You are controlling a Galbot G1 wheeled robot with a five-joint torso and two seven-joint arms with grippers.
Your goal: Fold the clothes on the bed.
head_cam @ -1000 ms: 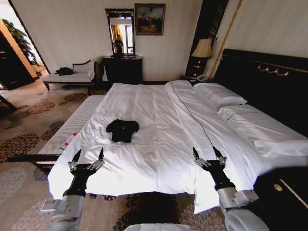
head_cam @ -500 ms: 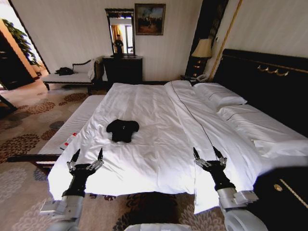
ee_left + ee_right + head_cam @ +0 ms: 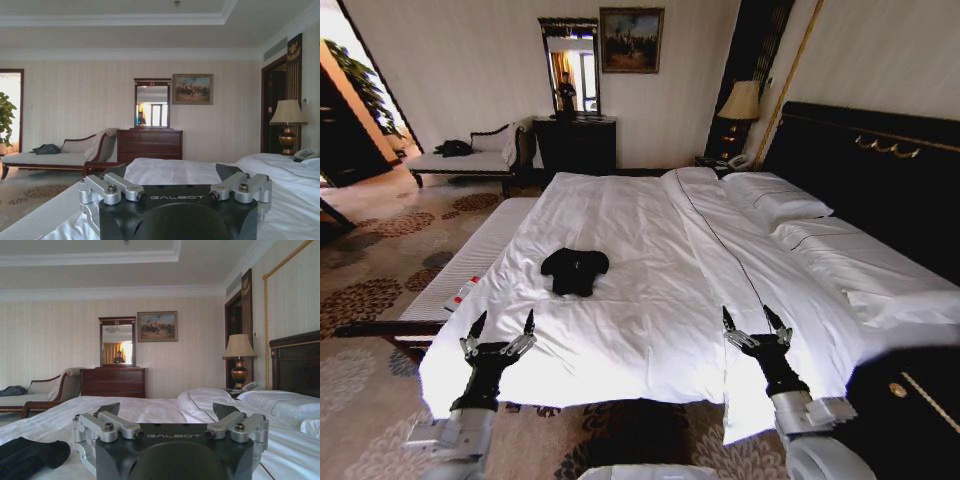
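- Left hand (image 3: 501, 325): fingers apart, hovering at the bed's (image 3: 650, 330) near edge, 7 o'clock.
- Right hand (image 3: 755, 322): fingers apart, 5 o'clock.
- T-shirt (image 3: 575, 270): spread out mid-bed, 11 o'clock, apart from both hands.
- Risk: pinching the sheet along with the shirt's fabric.

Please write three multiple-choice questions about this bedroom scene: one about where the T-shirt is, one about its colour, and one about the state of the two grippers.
1. Where does the T-shirt lie?
A. on the bed's white cover, toward its left side
B. on the pillows
C. on the carpet

2. What colour is the T-shirt?
A. white
B. red
C. black

3. How are the left gripper and right gripper?
A. both shut on the shirt
B. both open, empty, over the near edge of the bed
C. one is holding a pillow

Answers: 1 A, it rests on the cover beyond the left gripper; 2 C, dark against white sheets; 3 B, the fingers stand apart, short of the shirt.
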